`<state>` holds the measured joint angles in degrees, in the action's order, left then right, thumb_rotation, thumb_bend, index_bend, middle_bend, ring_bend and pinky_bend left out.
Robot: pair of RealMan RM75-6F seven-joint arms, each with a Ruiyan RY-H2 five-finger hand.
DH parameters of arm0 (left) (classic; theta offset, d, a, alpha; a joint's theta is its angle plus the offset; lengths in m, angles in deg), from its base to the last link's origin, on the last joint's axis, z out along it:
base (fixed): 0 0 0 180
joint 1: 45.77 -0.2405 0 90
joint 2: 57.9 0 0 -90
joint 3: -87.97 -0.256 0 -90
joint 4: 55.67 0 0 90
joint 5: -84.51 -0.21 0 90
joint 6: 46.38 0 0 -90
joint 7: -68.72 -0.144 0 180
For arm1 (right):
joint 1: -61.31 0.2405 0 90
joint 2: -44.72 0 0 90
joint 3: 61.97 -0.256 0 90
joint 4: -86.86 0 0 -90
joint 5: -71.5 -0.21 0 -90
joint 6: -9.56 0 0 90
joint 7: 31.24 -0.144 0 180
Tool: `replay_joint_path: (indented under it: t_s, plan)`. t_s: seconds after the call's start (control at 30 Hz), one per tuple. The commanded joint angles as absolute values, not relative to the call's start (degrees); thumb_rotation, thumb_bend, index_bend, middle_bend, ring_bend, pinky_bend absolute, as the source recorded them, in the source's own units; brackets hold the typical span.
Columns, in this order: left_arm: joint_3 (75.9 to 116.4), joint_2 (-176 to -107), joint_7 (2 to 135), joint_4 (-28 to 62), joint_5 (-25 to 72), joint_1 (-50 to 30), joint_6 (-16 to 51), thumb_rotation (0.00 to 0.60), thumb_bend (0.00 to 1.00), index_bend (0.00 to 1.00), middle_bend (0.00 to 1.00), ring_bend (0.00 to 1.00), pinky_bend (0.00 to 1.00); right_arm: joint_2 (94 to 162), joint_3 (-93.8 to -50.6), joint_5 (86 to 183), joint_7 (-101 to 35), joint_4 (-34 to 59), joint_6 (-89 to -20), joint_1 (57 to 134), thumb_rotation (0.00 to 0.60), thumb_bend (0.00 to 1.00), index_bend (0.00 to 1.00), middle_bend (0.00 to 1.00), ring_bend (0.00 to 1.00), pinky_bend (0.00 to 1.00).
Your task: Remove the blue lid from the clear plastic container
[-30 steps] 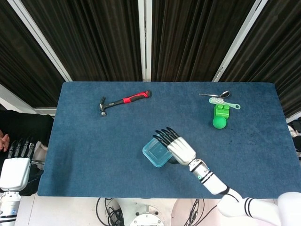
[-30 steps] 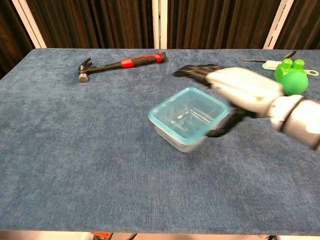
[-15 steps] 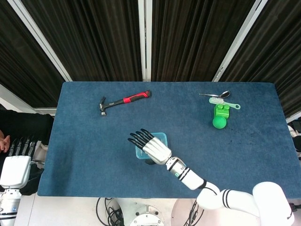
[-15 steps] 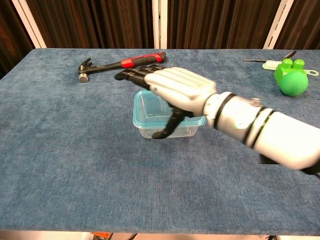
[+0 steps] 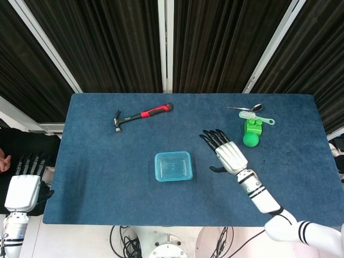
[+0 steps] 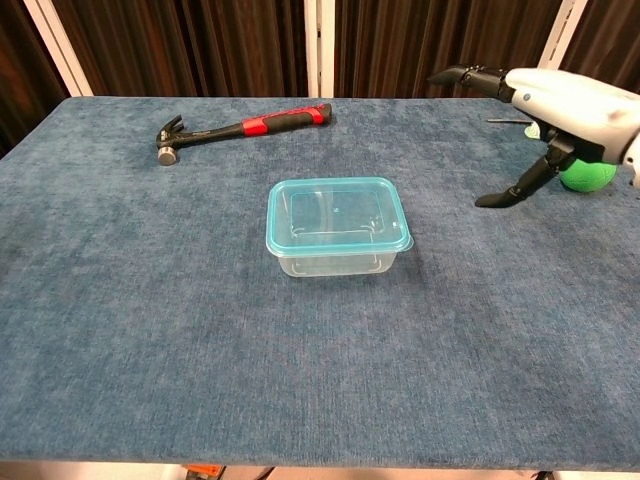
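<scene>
The container [image 5: 173,166] is sitting near the middle of the table [image 5: 107,177], upright, with the lid [image 6: 337,214] lying flat on its rim and apparently seated all round, so the task is not yet done. Nothing is touching it. The right hand [image 5: 227,154] is hovering to its right, well apart from it, fingers [image 6: 470,76] spread and holding nothing, thumb pointing down toward the cloth in the chest view. The left hand [image 5: 24,185] is hanging off the table's left edge, fingers straight and apart, also empty. To do this step well, I judge one hand should be pinning the clear base while the other is hooking a corner of the lid and peeling upward, since a light box like this is likely sliding or tipping if pulled one-handed (the soft cloth is giving some grip, but probably not enough). Farther out, a hammer [image 5: 141,115] is lying at the far left, and a green toy [image 5: 251,133] with a brush [image 5: 252,116] and spoon [image 5: 247,108] is sitting at the far right. No brand, label or writing is readable on anything here.
</scene>
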<state>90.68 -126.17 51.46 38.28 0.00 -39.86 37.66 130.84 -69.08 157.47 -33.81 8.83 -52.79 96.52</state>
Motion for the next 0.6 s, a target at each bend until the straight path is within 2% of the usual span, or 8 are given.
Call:
replay_joint_path:
  t_s: [0.03,0.23,0.6]
  plan:
    - [90.71,-126.00,51.05,38.71,0.13,-39.64,37.40,0.600,0.00,0.00,0.00,0.00,0.00,134.70,-70.13,156.20,-33.18,13.16,-49.24,99.31,0.600,0.02,0.00,0.00,0.00,0.00]
    - [90.77,-125.56,51.01,39.02,0.38,-39.35,37.07,0.600,0.00,0.00,0.00,0.00,0.00,141.39,-70.87,157.02,-34.19,17.92,-47.40,103.10,0.600,0.02,0.00,0.00,0.00,0.00]
    - [90.99,-124.09,51.24,39.99,-1.98,-35.09,32.15,0.600,0.00,0.00,0.00,0.00,0.00,147.77,-72.84,156.59,-33.55,20.52,-44.78,108.40,0.600,0.02,0.00,0.00,0.00,0.00]
